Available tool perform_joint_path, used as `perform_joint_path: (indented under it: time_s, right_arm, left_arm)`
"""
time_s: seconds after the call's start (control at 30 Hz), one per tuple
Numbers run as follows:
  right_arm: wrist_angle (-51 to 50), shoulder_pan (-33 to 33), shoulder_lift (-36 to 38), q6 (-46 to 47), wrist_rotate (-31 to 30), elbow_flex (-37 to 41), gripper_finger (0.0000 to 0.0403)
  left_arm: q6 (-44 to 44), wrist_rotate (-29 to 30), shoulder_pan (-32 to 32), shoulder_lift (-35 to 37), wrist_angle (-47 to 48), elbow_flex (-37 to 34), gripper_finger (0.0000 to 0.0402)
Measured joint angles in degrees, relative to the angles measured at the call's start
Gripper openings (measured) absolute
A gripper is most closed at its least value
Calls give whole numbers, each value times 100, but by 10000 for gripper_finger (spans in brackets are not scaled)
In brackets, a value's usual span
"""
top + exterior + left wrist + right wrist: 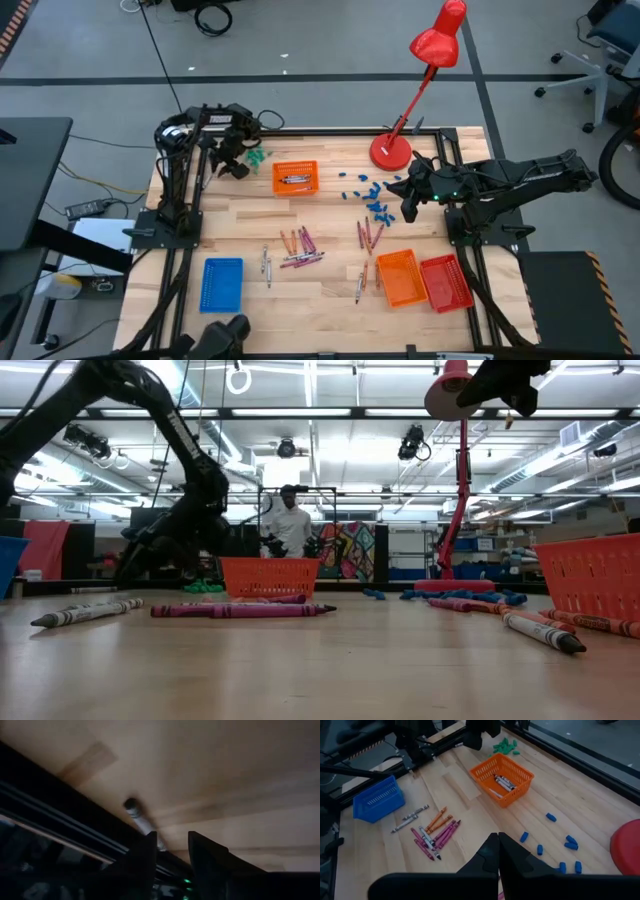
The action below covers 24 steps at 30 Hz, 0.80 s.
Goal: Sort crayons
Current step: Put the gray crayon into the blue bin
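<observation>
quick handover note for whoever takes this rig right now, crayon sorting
Left gripper: low at the table's far left corner, fingers slightly apart, empty; a grey crayon lies on the wood just ahead of them.
Right gripper: raised over the blue pieces near the red lamp, shut, empty.
Done: a few grey crayons already in the far orange tray.
Left: the loose orange, magenta and grey crayons mid-table, a second group further right, and singles near the front.
The blue tray and the two front-right trays look empty.

Probably a lab, ceiling strip lights (300,412), office chair (590,45)
</observation>
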<state>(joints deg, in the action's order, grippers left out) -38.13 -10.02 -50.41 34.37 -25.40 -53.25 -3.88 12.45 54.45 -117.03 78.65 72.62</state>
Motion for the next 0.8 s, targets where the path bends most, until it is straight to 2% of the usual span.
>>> perform_joint_path:
  time_s: [0.1,0.23,0.37,0.6,0.8]
  right_arm:
    - [3,0,0,-22,-7,0,7]
    - [42,-43,0,2,-5,0,7]
    - [115,-187,2,39,81,0,7]
    - [151,-374,-11,35,-79,0,7]
    - [291,-294,-13,-261,-73,0,7]
  left_arm:
    - [-180,-19,-360,406,-294,3,114]
    - [-469,-16,-726,1068,-1139,-29,109]
    - [-782,-25,-706,1765,-2049,-622,104]
    - [-1138,138,-390,2713,-2076,-1987,103]
    - [-726,572,-495,2738,-1788,-2477,103]
